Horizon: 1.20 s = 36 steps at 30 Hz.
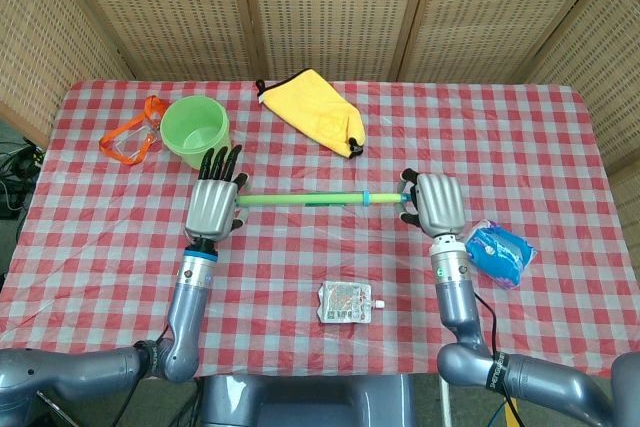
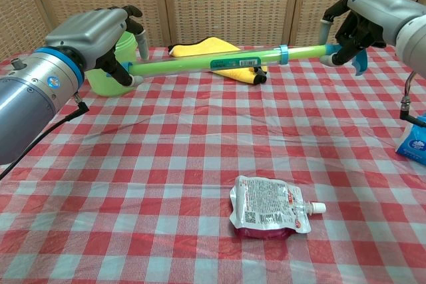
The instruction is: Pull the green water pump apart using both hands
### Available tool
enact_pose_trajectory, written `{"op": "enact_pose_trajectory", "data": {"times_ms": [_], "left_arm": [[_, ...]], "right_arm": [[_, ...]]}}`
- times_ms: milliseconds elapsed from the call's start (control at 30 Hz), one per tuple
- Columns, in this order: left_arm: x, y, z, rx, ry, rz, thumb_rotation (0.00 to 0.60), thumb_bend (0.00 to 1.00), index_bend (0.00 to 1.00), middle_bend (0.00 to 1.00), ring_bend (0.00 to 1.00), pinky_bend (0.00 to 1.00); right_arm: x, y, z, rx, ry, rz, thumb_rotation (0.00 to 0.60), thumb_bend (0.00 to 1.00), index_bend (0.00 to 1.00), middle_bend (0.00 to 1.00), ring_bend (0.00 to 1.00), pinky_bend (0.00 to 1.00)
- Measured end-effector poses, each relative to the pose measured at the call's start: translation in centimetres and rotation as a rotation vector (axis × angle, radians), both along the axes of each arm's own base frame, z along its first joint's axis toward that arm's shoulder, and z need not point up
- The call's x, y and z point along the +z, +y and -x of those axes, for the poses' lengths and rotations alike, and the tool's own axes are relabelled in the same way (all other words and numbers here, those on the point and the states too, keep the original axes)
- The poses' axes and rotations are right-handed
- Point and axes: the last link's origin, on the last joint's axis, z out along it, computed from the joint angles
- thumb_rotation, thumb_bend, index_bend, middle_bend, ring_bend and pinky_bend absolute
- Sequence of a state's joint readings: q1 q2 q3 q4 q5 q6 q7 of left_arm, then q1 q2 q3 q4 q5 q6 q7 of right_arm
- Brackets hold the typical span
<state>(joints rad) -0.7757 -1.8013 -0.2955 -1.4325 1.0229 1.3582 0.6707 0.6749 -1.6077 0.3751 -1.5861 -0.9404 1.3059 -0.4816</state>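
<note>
I had my left hand (image 2: 100,34) clamped on one end of the pump (image 2: 219,62) and my right hand (image 2: 353,21) on the other, held above the cloth w/ the pouch (image 2: 269,212) below, rod partly drawn out, not yet separated.

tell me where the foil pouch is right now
In the head view the pouch lies flat on the near middle of the table, below the raised pump and between both forearms.

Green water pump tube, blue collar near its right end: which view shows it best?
Chest view: the blue collar rings the long green water pump tube, side-on and large. Head view shows it from above as a thin blue band.
</note>
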Motion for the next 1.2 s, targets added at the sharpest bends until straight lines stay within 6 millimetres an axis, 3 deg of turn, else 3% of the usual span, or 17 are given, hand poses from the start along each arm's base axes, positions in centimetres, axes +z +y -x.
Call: {"op": "enact_pose_trajectory", "data": {"times_ms": [267, 1200], "left_arm": [[-0.4, -0.1, -0.1, -0.005, -0.001, -0.007, 0.600, 0.35, 0.50, 0.00, 0.00, 0.00], [-0.1, -0.3, 1.7, 0.005, 0.014, -0.028, 0.600, 0.37, 0.52, 0.00, 0.00, 0.00]], "right_arm": [[0.1, 0.1, 0.2, -0.004, -0.005, 0.001, 0.600, 0.60, 0.84, 1.00, 1.00, 0.93], [0.8, 0.0, 0.9, -0.020, -0.017, 0.013, 0.600, 0.60, 0.84, 1.00, 1.00, 0.93]]}}
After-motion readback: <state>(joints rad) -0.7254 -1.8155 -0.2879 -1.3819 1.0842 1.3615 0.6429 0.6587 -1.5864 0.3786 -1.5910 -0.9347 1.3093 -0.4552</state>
